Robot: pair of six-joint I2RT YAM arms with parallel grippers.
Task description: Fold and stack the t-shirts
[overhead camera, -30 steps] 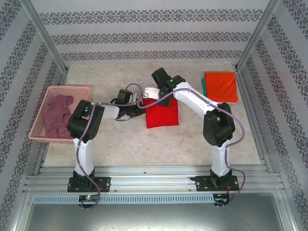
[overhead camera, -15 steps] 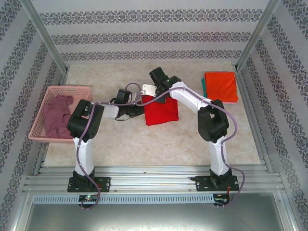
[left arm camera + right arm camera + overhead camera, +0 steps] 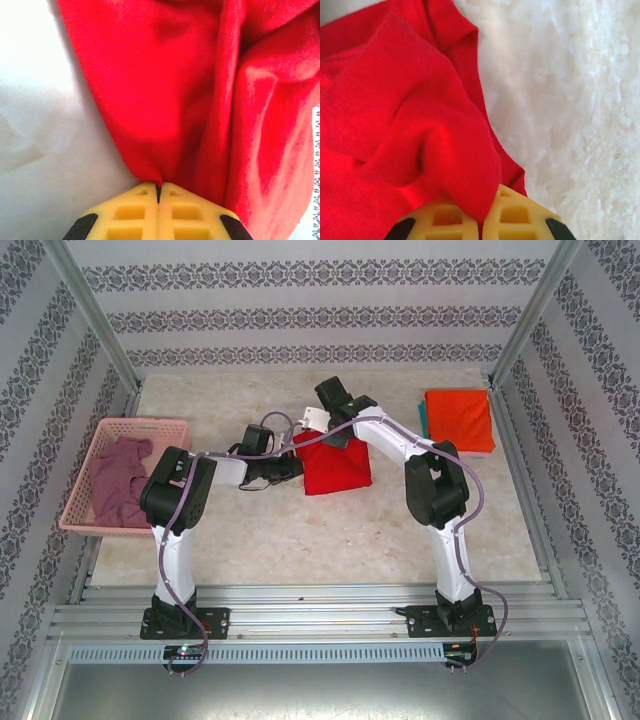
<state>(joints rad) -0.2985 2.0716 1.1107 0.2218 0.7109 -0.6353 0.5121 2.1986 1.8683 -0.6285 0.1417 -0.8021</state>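
Observation:
The bright red t-shirt (image 3: 335, 468) lies partly folded at the table's middle. My left gripper (image 3: 291, 469) is shut on its left edge; in the left wrist view the red t-shirt (image 3: 190, 90) is pinched between the yellow fingertips (image 3: 140, 202). At the shirt's far edge my right gripper (image 3: 325, 437) is shut on a fold, and the red t-shirt (image 3: 410, 125) bulges out from between its yellow fingers (image 3: 520, 215). An orange t-shirt (image 3: 459, 420) lies folded at the back right on a teal t-shirt (image 3: 424, 418). A mauve t-shirt (image 3: 118, 480) sits crumpled in the basket.
The pink lattice basket (image 3: 84, 495) stands at the table's left edge. Metal frame posts (image 3: 520, 330) and patterned walls close in the sides and back. The pale tabletop (image 3: 300, 540) lies bare in front of the red shirt.
My right gripper has carried the shirt's far edge a little toward the back, and the right arm's elbow has swung left. The left arm has held still.

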